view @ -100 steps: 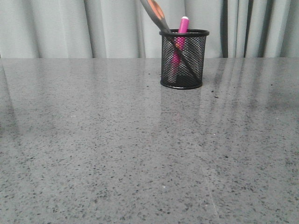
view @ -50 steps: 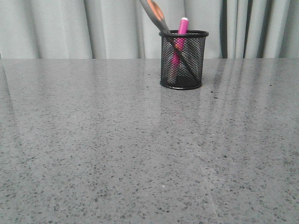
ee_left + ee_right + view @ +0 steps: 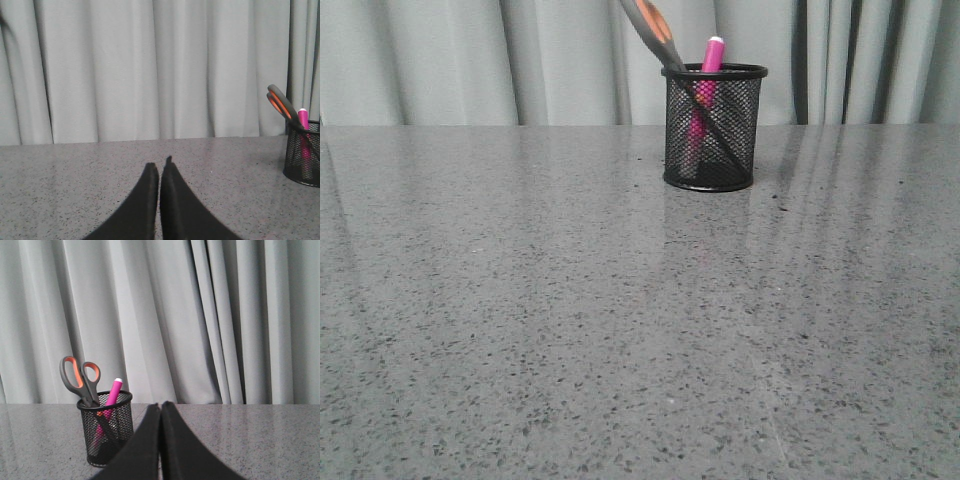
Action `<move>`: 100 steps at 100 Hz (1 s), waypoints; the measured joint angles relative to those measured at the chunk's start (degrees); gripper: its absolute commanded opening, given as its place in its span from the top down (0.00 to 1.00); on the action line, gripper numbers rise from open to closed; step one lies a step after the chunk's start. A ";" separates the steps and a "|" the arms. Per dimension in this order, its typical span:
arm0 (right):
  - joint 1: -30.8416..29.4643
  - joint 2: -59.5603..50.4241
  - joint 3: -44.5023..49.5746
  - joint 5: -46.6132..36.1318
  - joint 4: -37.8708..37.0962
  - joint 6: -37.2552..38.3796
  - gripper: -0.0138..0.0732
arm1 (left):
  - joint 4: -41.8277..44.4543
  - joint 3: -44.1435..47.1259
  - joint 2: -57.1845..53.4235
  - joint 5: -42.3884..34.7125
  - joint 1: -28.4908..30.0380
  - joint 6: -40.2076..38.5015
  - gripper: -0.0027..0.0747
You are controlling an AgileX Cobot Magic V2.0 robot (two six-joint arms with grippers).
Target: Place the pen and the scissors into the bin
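Since 0.5 s ago the small black wire-mesh cylindrical bin [image 3: 712, 128] and its contents have shifted by only a hair in the front view, sitting a touch lower and to the right, with no change in how they stand. The bin stands upright on the grey speckled stone worktop [image 3: 570, 330], far back and a little right of centre, close to the pale grey pleated curtain [image 3: 470, 60]. Inside it, the large scissors with grey handles and orange loop linings [image 3: 655, 28] stand blades down and lean to the left, their handles rising well above the rim. Just beside them the short magenta-pink pen [image 3: 710, 57] stands nearly upright, its small white end tip poking over the rim.

The left gripper [image 3: 159, 170] has its 2 black fingers [image 3: 145, 200] pressed together, holding nothing, well apart from the bin. The right gripper [image 3: 160, 409] likewise has its fingers [image 3: 177, 445] pressed together and empty, above the worktop with the bin off to one side
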 measured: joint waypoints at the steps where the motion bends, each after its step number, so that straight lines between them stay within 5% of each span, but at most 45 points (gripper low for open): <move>1: 0.00 0.00 0.00 0.04 0.00 0.00 0.93 | -0.13 0.00 0.00 0.09 0.00 0.00 0.99; 100: 0.00 0.00 0.00 0.37 0.25 0.00 0.93 | 0.84 0.00 0.00 -1.64 0.00 -1.91 0.99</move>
